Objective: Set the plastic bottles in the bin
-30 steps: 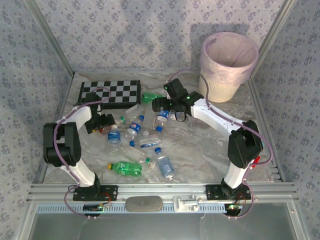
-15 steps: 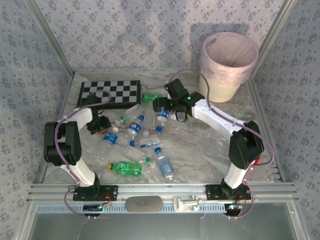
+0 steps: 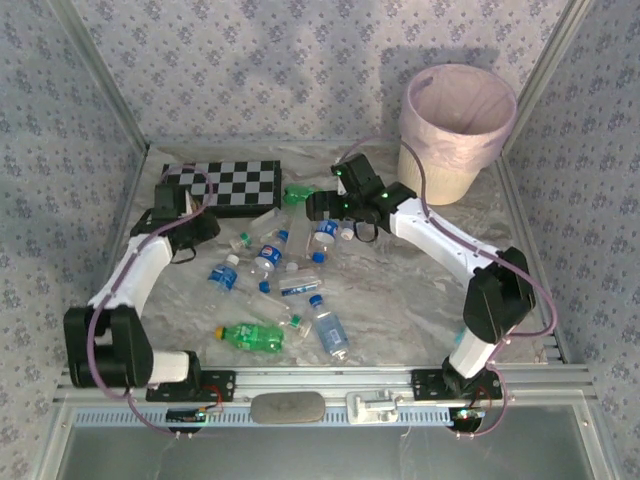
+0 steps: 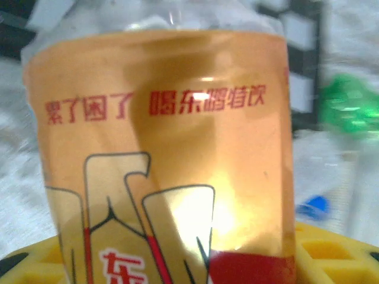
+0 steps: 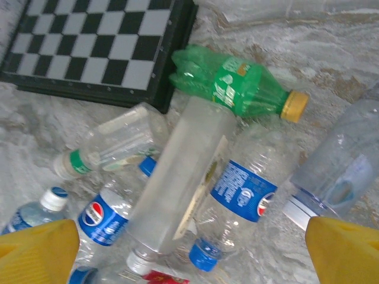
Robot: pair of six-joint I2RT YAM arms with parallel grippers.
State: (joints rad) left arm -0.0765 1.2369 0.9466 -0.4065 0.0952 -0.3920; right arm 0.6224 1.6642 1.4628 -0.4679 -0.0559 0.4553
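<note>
left gripper (image 4: pixel 183 258): seemingly squeezing orange-label bottle (image 4: pixel 160 148) | right gripper (image 5: pixel 189 251): hanging wide open over loose bottles (image 5: pixel 237 189)

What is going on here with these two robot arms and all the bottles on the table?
Two arms are clearing plastic bottles off the table and into the bin, which stands at the far right corner. The left gripper is shut on an orange-labelled bottle, close to the checkerboard. The right gripper hangs open above the heap of clear and green bottles in the middle, holding nothing. Most of the bottles lie loose on the table.
</note>
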